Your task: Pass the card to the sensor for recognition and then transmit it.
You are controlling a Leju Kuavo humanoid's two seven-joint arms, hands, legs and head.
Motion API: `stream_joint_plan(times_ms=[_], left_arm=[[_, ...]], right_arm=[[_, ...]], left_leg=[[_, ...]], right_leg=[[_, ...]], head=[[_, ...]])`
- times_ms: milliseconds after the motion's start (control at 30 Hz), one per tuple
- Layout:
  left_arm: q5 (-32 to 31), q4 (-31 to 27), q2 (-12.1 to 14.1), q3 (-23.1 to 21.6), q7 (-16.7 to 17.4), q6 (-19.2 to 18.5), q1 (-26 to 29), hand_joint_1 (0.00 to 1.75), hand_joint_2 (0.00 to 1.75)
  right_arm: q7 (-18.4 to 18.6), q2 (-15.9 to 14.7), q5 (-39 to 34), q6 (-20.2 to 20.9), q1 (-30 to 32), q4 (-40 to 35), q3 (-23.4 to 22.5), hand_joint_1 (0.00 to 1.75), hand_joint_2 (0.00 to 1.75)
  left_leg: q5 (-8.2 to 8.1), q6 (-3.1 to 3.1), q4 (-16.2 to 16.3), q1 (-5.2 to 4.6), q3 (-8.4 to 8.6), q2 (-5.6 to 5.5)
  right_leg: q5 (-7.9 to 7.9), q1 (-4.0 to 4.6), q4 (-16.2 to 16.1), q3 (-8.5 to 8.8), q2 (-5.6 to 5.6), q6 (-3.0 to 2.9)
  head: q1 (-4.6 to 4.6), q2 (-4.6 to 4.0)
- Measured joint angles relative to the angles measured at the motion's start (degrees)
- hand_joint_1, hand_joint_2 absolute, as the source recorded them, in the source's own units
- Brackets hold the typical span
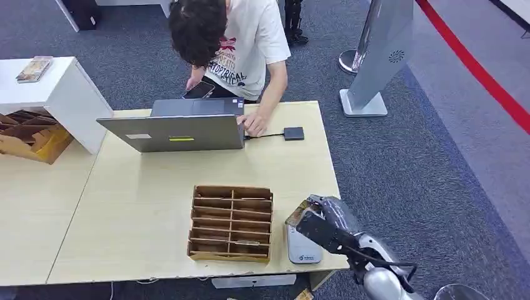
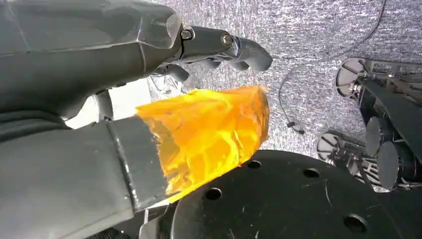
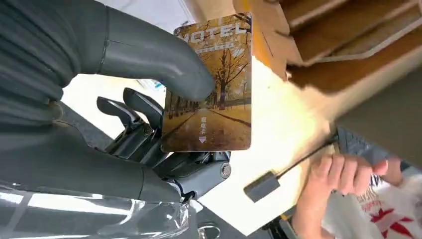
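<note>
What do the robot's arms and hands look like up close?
The right arm is silver metal with a thin black cable looping along it. The right hand has a grey ribbed cover, a thick grey thumb and darker fingers. The left hand is dark grey, with orange translucent wrap at its thumb.

your right hand [image 1: 322, 219] grips the card [image 3: 211, 89] above the grey sensor [image 1: 302, 249] at the table's [image 1: 137, 206] near right corner. just to its left the wooden slotted organizer [image 1: 231, 222] blocks a sideways sweep. bare tabletop lies between the organizer and the laptop [image 1: 175, 131]. a person's hand [image 1: 253, 123] and a cabled adapter [image 1: 294, 133] occupy the far edge.
</note>
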Motion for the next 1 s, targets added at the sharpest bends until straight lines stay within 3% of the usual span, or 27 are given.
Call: stream_joint_plan(times_ms=[333,1000], left_arm=[[0.0,0.0,0.0,0.0,0.4,-0.2,-0.2,0.00,0.00],[0.0,0.1,0.1,0.0,0.8,-0.5,-0.4,0.00,0.00]], right_arm=[[4.2,-0.5,9.7,1.0,-2.7,3.5,3.1,1.75,1.75],[5.4,-1.7,11.6,3.8,-6.4,9.8,6.9,1.75,1.75]], left_leg=[[0.00,0.00,0.0,0.00,0.01,0.00],[0.00,0.00,0.0,0.00,0.02,0.01]], right_leg=[[0.00,0.00,0.0,0.00,0.00,0.00],[0.00,0.00,0.0,0.01,-0.01,0.00]], head=[[0.02,0.00],[0.00,0.00]])
